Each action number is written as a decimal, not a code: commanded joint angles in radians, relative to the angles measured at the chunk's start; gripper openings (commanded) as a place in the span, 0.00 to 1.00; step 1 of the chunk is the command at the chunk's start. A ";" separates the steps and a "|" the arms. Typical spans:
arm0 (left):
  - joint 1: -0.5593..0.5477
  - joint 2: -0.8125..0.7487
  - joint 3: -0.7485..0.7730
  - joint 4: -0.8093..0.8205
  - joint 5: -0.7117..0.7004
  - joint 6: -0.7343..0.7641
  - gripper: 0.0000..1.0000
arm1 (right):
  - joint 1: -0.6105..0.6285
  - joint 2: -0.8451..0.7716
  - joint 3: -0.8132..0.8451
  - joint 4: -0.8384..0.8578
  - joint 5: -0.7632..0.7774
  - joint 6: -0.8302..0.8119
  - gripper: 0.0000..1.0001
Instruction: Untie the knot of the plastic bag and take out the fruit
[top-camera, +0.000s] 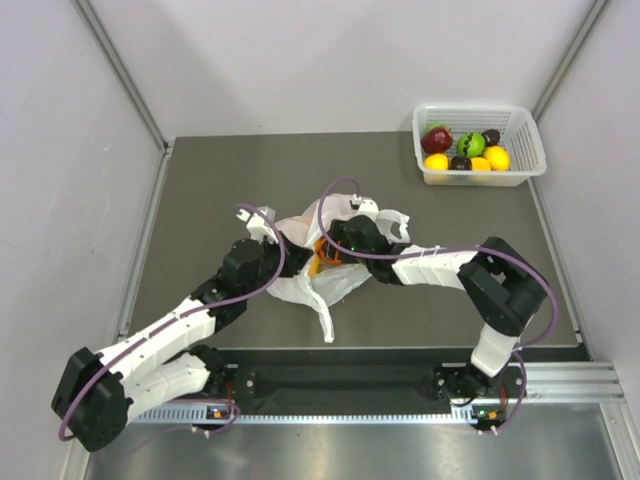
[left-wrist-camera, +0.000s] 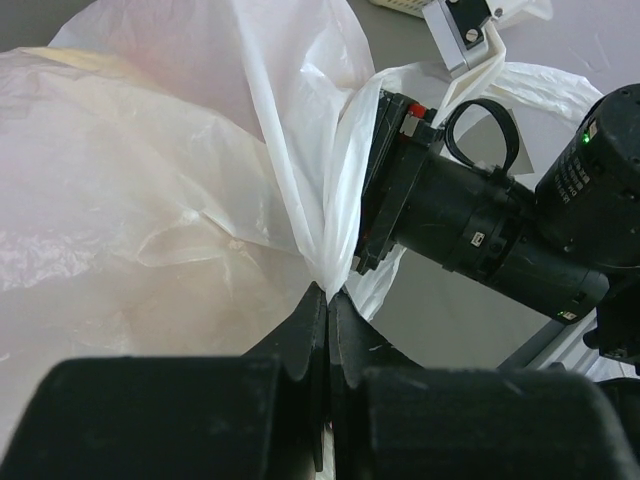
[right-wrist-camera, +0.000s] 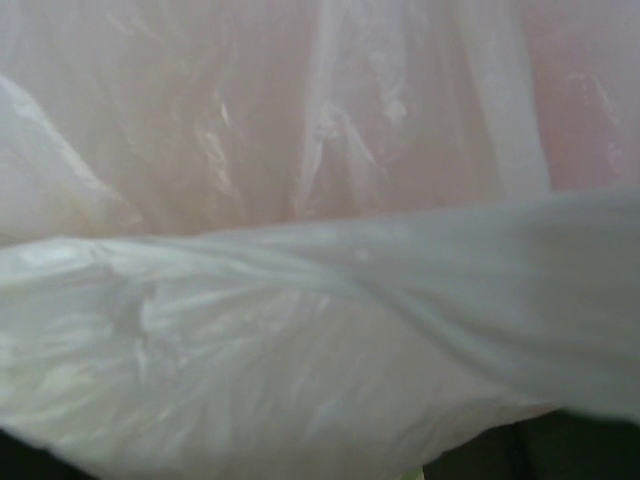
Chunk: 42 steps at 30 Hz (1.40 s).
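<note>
No words, brands or numbers can be read (the pale marks on the right arm (left-wrist-camera: 575, 180) are too small to decipher).

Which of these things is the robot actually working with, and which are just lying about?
In the job: the plastic bag; the left hand, shut on a fold of it.
Lying about: the white basket at the far right, with a dark red apple, a green fruit and yellow fruits.

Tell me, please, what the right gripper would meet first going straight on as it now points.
Most likely the plastic bag: its white film fills the right wrist view, close ahead of the right gripper.
</note>
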 joint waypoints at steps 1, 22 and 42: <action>0.003 -0.018 -0.014 0.049 0.009 -0.002 0.00 | -0.010 -0.022 -0.009 0.007 -0.071 -0.052 0.59; 0.003 0.019 0.045 0.066 -0.031 0.035 0.00 | -0.033 -0.575 -0.061 -0.418 -0.679 -0.306 0.00; 0.005 0.044 0.060 0.044 0.011 0.044 0.00 | -0.785 -0.533 0.210 -0.273 -0.236 -0.079 0.00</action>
